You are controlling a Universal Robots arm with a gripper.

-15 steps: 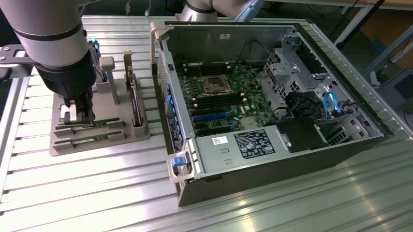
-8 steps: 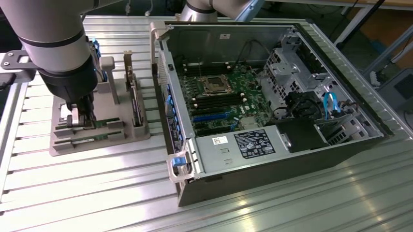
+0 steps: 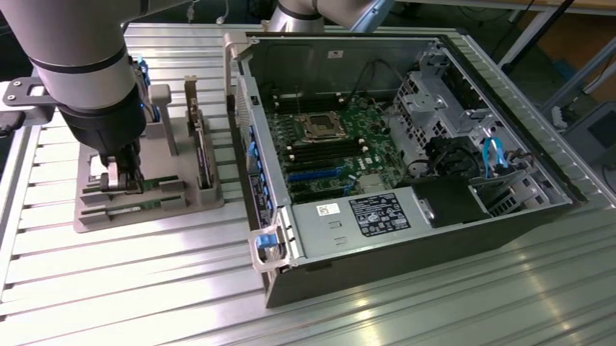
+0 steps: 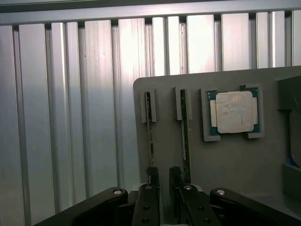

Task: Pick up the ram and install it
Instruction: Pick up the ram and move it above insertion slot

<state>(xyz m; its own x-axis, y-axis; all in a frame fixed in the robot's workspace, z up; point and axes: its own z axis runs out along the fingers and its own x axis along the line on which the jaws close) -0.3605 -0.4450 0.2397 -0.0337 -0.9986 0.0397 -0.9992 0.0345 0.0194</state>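
W/ gripper [image 4: 163,173] fingers apart, nothing clamped, and the gap seen betw. the ram [image 4: 149,127] and 2nd stick [image 4: 184,127], both stood on edge in grey holder [image 4: 225,160] slots, a board edge could be struck by a fingertip and chipped, or missed.

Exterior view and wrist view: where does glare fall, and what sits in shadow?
Exterior view: overhead light glares off the table slats beside the computer case, whose inside is dimmer. Wrist view: bright streaks run along the table slats, the gripper is dark in the foreground, and the processor is evenly lit.
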